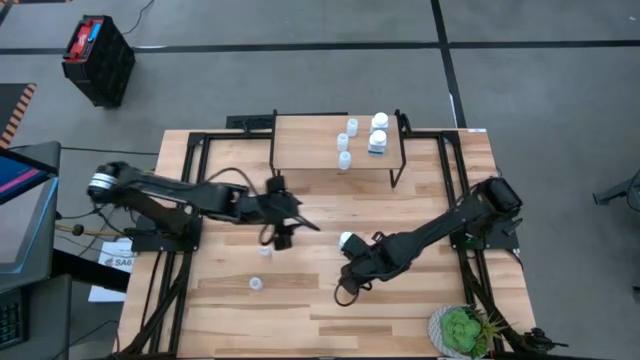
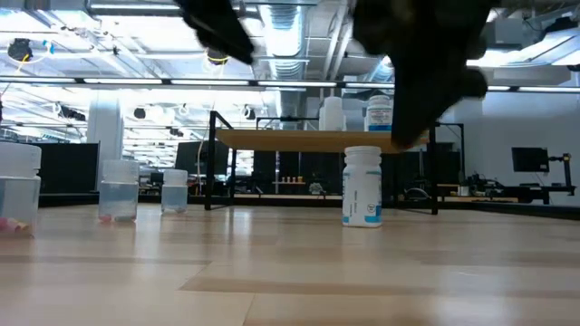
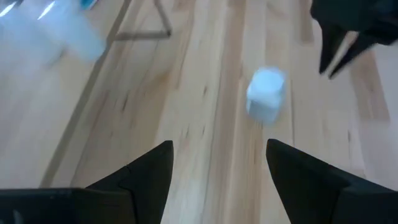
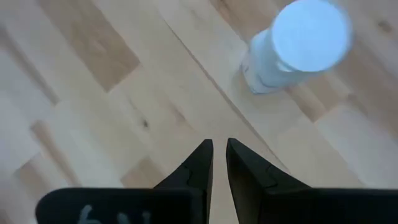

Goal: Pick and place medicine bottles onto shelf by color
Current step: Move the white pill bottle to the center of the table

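High view: left gripper (image 1: 283, 240) poised over the middle of the table (image 1: 420, 310), fingers spread wide, nothing between them. Right gripper (image 1: 356, 268) hung right of centre, fingers nearly together, holding nothing, just beside an upright white bottle (image 1: 347, 240) and not touching it. Shelf (image 1: 310, 145) set at the far edge; on its right part stood three pale-blue bottles (image 1: 345, 144) in a row and two white bottles (image 1: 378, 133). Another pale-blue bottle (image 1: 256, 284) stood towards the near-left edge. Green plant (image 1: 462, 328) placed at the near-right corner.

Low view: white bottle (image 2: 362, 186) stood upright on the table, blue label facing, shelf (image 2: 308, 139) behind it with bottles on top. Three pale-blue bottles (image 2: 119, 190) lined up at the left edge. Both arms seen only as dark shapes overhead.

Left wrist view: own fingers (image 3: 149, 171) wide apart and empty; white bottle (image 3: 266, 93) on the wood ahead, blurred; right arm's dark tip beyond it.

Right wrist view: own fingers (image 4: 200, 165) almost closed, a thin gap left, empty; white bottle (image 4: 297, 46) seen from above, well clear of the tips.
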Tool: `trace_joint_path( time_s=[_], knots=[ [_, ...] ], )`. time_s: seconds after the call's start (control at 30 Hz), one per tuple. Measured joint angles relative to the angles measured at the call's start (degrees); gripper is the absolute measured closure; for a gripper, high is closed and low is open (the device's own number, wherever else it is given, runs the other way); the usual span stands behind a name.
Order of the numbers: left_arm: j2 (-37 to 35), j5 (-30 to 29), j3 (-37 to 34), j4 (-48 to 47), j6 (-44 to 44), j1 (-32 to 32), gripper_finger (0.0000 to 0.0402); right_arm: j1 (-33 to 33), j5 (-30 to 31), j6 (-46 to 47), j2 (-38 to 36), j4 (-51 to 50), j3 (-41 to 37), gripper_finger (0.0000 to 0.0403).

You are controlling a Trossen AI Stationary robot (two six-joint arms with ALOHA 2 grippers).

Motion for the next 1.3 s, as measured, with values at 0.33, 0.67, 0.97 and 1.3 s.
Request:
trace_joint_path(
  time_s=[0.33,0.67,0.97,1.3],
  knots=[
    [-13.4,-9.0,0.0,-16.2,-8.0,-5.4,0.0156,-2.8,0.5,3.2,7.7,1.3,0.0,0.0333],
    [-20.2,-12.0,-0.1,-21.9,-8.4,-6.5,0.0156,-8.2,1.4,1.5,9.1,6.2,0.0,0.0333],
    [-21.1,-16.0,-0.3,-24.3,-7.3,-6.5,0.0156,-14.5,1.8,-5.9,9.0,18.3,0.0,0.0333],
    [-21.1,-17.3,-1.3,-28.6,-7.0,-6.5,0.0156,-18.0,-20.6,-32.7,4.0,21.1,0.1,0.0333]
  ],
)
